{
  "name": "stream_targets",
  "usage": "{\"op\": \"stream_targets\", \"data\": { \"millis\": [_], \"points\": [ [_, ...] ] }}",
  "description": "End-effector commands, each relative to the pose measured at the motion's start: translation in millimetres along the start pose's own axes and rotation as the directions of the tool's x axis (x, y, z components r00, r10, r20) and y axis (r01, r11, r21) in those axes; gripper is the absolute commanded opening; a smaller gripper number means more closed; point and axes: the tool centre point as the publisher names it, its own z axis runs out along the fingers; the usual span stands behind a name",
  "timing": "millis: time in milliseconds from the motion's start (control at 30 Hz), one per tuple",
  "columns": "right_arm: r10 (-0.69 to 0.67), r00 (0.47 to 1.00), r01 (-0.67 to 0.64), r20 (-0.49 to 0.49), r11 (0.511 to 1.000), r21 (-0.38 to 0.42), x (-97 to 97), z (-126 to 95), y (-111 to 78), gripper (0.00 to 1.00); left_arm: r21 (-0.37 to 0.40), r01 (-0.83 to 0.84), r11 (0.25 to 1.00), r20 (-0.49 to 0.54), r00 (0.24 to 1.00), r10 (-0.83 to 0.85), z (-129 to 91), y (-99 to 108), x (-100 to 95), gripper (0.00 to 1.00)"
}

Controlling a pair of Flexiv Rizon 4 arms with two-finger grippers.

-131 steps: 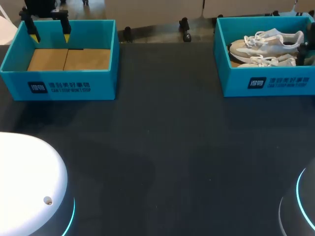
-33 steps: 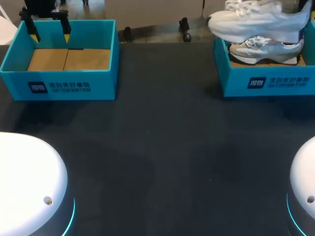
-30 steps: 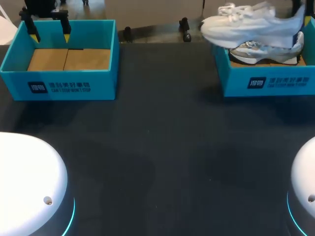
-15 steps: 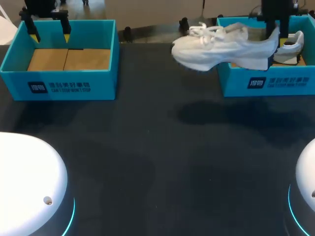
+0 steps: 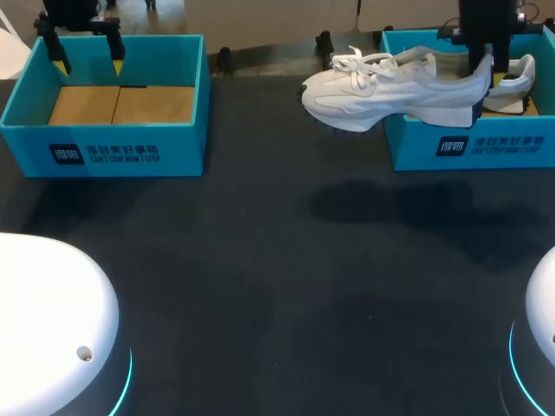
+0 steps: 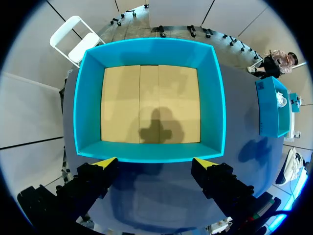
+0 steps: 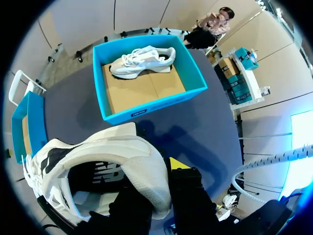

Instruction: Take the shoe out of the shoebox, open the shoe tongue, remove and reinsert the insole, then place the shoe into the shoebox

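A white sneaker (image 5: pixel 390 87) hangs in the air, toe pointing left, past the left wall of the right blue shoebox (image 5: pixel 473 143). My right gripper (image 5: pixel 482 71) is shut on its heel collar. In the right wrist view the sneaker (image 7: pixel 98 166) fills the space at my right gripper (image 7: pixel 156 182), one finger inside the heel opening and one outside. A second sneaker (image 5: pixel 512 80) lies in that box, also seen as the sneaker (image 7: pixel 142 61) in the box (image 7: pixel 151 105) below. My left gripper (image 5: pixel 87 61) hovers open over the left box's back wall, nothing between its fingers (image 6: pixel 105 164).
The left blue shoebox (image 5: pixel 104 139) holds only a brown cardboard floor (image 6: pixel 149 105). The dark table (image 5: pixel 277 260) stretches between both boxes. White robot bases sit at the near left corner (image 5: pixel 43 321) and near right corner (image 5: pixel 542 347).
My right gripper has carried the white sneaker leftward and higher, from inside the right box to beside its left wall. The left arm has not moved.
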Motion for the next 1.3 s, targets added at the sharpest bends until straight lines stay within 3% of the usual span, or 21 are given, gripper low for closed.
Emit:
{"op": "stream_targets", "data": {
  "millis": [33, 433, 800, 1067, 1200, 1300],
  "points": [
    [0.0, 1.0, 0.0, -0.003, 1.0, 0.001, -0.6, -1.0, 0.4, 0.0, 0.0, 0.0, 1.0, 0.0, 1.0, 0.0, 0.0, 0.0, 0.0, 1.0],
    [0.007, 1.0, -0.006, -0.006, 1.0, 0.005, 22.1, 2.8, -35.3, 0.0, 0.0, 0.0, 1.0, 0.0, 1.0, 0.0, 0.0, 0.0, 0.0, 1.0],
    [0.003, 0.999, -0.004, -0.043, 1.0, -0.018, 46.7, 16.7, -89.1, 0.0, 0.0, 0.0, 1.0, 0.0, 1.0, 0.0, 0.0, 0.0, 0.0, 1.0],
    [-0.039, 0.999, 0.038, -0.015, 0.999, -0.034, 82.4, 29.8, -132.8, 0.0, 0.0, 0.0, 1.0, 0.0, 1.0, 0.0, 0.0, 0.0, 0.0, 1.0],
    [-0.043, 0.996, 0.043, -0.082, 0.999, 0.0, 93.9, 38.5, -158.0, 0.0, 0.0, 0.0, 1.0, 0.0, 1.0, 0.0, 0.0, 0.0, 0.0, 1.0],
    [-0.043, 0.996, 0.043, -0.082, 0.999, 0.0, 93.9, 38.5, -158.0, 0.0, 0.0, 0.0, 1.0, 0.0, 1.0, 0.0, 0.0, 0.0, 0.0, 1.0]
  ]
}}
